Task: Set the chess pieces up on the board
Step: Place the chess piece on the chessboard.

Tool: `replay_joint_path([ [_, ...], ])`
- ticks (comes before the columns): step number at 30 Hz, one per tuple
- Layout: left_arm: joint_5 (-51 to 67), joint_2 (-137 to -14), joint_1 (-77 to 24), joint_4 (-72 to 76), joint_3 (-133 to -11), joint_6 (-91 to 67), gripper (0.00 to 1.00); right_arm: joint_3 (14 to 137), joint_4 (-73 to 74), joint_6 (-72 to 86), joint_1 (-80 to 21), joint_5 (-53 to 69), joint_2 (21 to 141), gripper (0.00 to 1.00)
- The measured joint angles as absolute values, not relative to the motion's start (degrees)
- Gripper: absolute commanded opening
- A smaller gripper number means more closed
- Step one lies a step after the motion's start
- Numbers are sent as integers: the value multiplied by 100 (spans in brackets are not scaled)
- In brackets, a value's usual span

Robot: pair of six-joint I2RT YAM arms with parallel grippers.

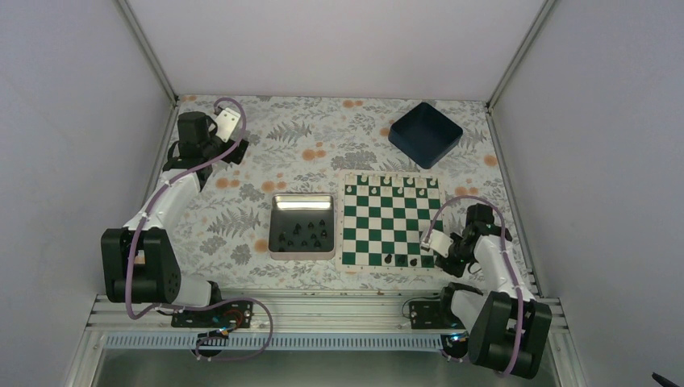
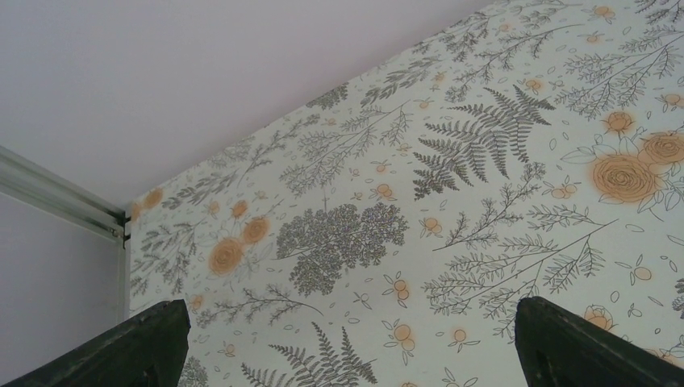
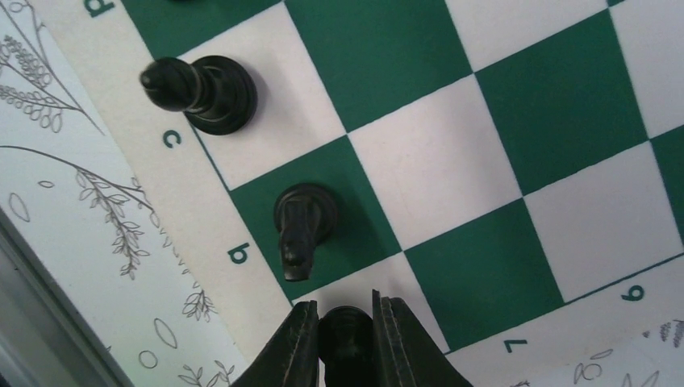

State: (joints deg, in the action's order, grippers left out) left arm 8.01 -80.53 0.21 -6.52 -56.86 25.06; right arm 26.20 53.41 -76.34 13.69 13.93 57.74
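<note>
Black-jointed white arms (image 1: 165,201) carry looping purple cables (image 1: 464,197)

**Q:** What occupies the two lower corners?

**A:** The dark fingertips (image 2: 149,347) of the left arm's jaws, one in each corner. They stand wide apart, and only patterned cloth shows between them.

**Q:** And the surface beyond?

**A:** The desk (image 2: 500,266), covered in a pale print of grey ferns (image 2: 476,153) and orange roses (image 2: 623,176). It runs back to a plain pale wall (image 2: 202,64).

**Q:** The strip at the left edge?

**A:** A silvery metal rail (image 2: 56,197), slanting down to meet the desk's far corner.
</note>
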Motion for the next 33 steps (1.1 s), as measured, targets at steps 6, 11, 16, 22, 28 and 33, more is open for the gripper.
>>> replay_joint_path([
  [6,801,-8053,21,-652,-5686,2506,100,2567,5177,-7629,1369,1326,5774,10],
  [11,801,-8053,21,-652,-5686,2506,100,2556,5054,-7625,1369,1306,5837,10],
  [16,801,-8053,21,-652,-5686,2506,100,2556,4958,-7623,1369,1304,5937,11],
  [22,801,-8053,21,-652,-5686,2506,100,2563,4947,-7623,1369,1299,5977,17],
  [28,799,-8062,21,-652,-5686,2506,100,2563,4928,-7603,1369,1293,5975,26],
  [33,799,-8068,21,-652,-5686,2508,100,2606,4987,-7581,1369,1293,5922,33],
])
